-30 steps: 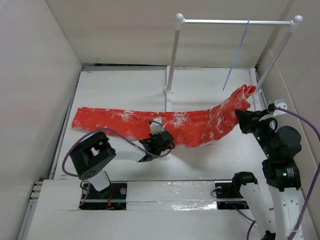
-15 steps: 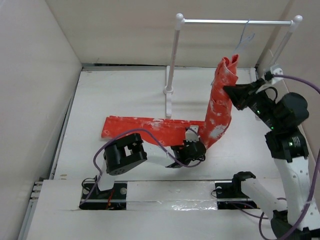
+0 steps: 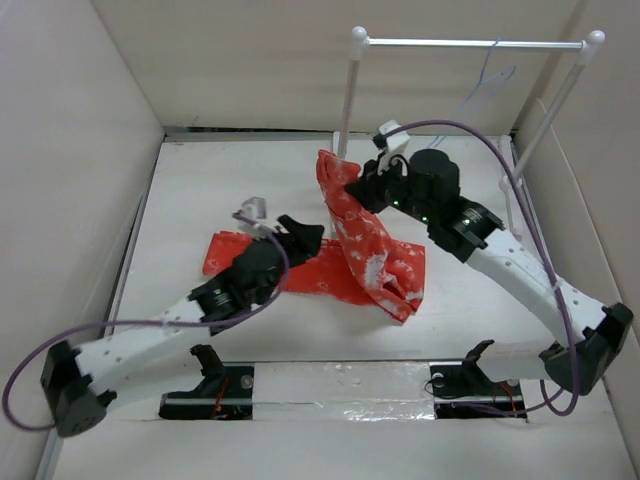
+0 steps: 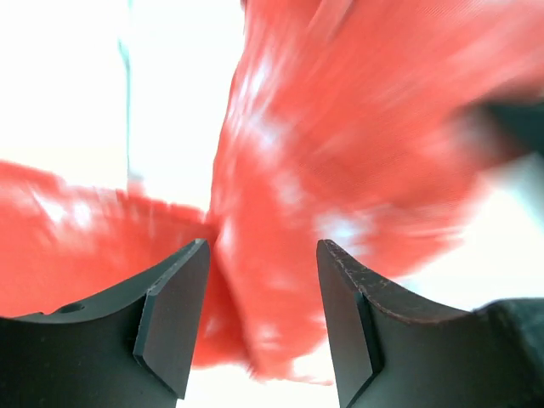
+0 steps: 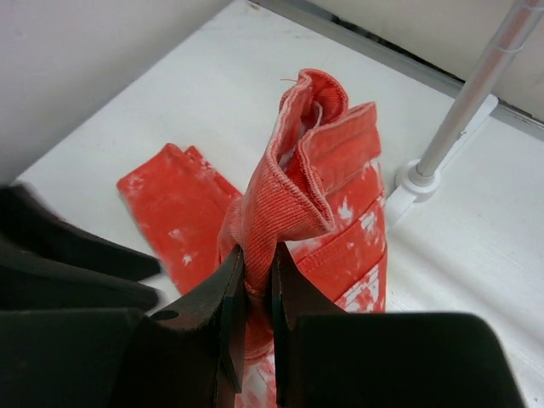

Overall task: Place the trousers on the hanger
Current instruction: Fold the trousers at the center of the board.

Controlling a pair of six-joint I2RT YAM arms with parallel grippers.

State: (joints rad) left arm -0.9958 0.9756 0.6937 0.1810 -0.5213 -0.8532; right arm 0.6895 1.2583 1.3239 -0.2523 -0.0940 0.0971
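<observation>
The red-orange trousers (image 3: 375,262) with white speckles lie partly folded on the table, one end lifted in the middle. My right gripper (image 3: 347,188) is shut on that bunched end (image 5: 310,144), holding it upright in front of the rack's left post. Just left of the raised fabric, my left gripper (image 3: 303,234) stands open with nothing between its fingers (image 4: 174,319). In the left wrist view the trousers (image 4: 340,136) fill much of the picture as a blur. The pale blue wire hanger (image 3: 490,85) hangs from the crossbar at the back right, apart from the trousers.
A white-posted rack (image 3: 346,110) with a metal crossbar (image 3: 460,43) stands at the back, its foot (image 5: 421,177) close behind the lifted fabric. White walls enclose the table on the left, back and right. Purple cables loop off both arms.
My right arm has swung left from the right wall to the middle, carrying the trousers' end. My left gripper has opened, let go of the fabric and moved back and to the left.
</observation>
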